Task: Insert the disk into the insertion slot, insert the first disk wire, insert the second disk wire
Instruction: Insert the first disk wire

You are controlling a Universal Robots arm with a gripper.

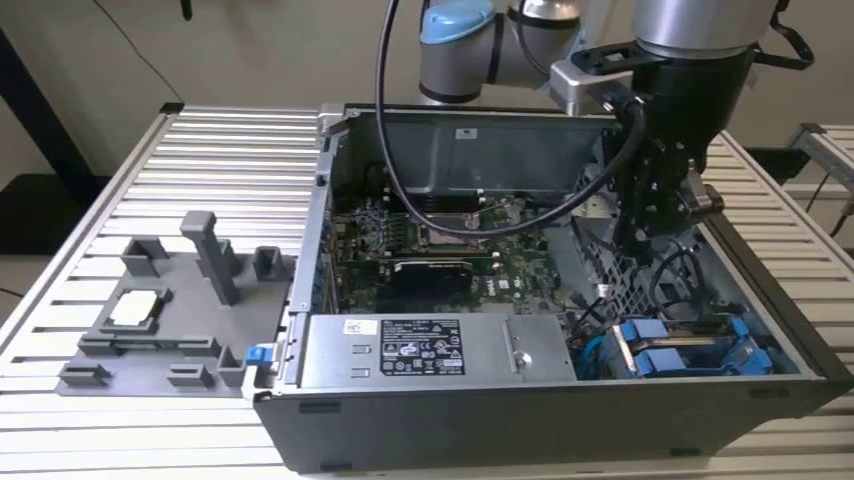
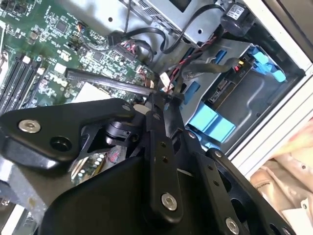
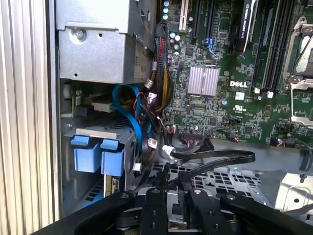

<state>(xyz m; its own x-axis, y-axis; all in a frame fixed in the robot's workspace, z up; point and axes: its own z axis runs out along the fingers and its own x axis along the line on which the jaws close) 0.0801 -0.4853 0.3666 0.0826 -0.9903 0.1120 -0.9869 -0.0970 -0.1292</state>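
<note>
The disk sits in the insertion slot [image 1: 754, 345] at the case's front corner, on the exterior view's right, and its blue frame [image 1: 681, 352] is what shows. Its blue tabs [image 3: 93, 156] stick out of the grey cage [image 3: 105, 131] in the first wrist view. In the second wrist view the tabs [image 2: 210, 122] lie beside the cage wall [image 2: 247, 93]. My gripper [image 1: 630, 240] hangs inside the case above the cage. Its black fingers [image 2: 155, 105] are opening at the end of a flat black disk wire [image 2: 107, 81]. That wire [image 3: 220, 159] loops from the gripper back to the cables beside the motherboard.
A grey labelled power-supply box [image 1: 427, 350] lies along the case's front. The green motherboard [image 1: 441, 250] fills the case floor. Blue and red-black cables [image 3: 142, 112] bunch between cage and board. A grey fixture plate [image 1: 160, 320] stands outside on the exterior view's left.
</note>
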